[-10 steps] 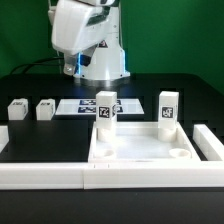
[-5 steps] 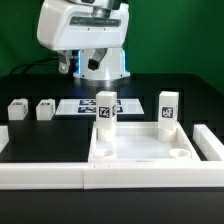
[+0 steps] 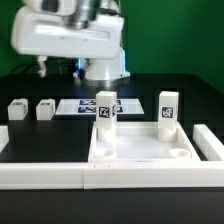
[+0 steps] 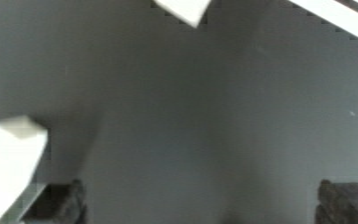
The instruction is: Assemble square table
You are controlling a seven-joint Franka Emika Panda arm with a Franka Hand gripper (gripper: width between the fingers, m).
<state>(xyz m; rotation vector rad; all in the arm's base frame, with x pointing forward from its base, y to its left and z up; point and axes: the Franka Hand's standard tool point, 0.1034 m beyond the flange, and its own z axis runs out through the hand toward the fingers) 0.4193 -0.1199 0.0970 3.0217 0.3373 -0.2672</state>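
Observation:
The white square slab (image 3: 135, 152) lies at the front middle of the black table in the exterior view. Two white tagged legs stand upright in its far corner sockets, one on the exterior view's left (image 3: 106, 112) and one on the right (image 3: 167, 109). Two more legs (image 3: 17, 110) (image 3: 45, 109) lie loose on the exterior view's left. The arm's white hand (image 3: 65, 35) hangs high above the loose legs. In the blurred wrist view my gripper (image 4: 197, 205) is open and empty, its fingertips (image 4: 55, 203) far apart over dark table.
The marker board (image 3: 80, 105) lies flat behind the slab. A long white bar fence (image 3: 40, 173) runs along the front, with a side piece on the exterior view's right (image 3: 209, 140). The arm's base (image 3: 105, 68) stands at the back. Blurred white shapes (image 4: 11, 155) edge the wrist view.
The arm's hand has swung toward the exterior view's left and now looks larger in the picture. The slab and all the legs have not moved.

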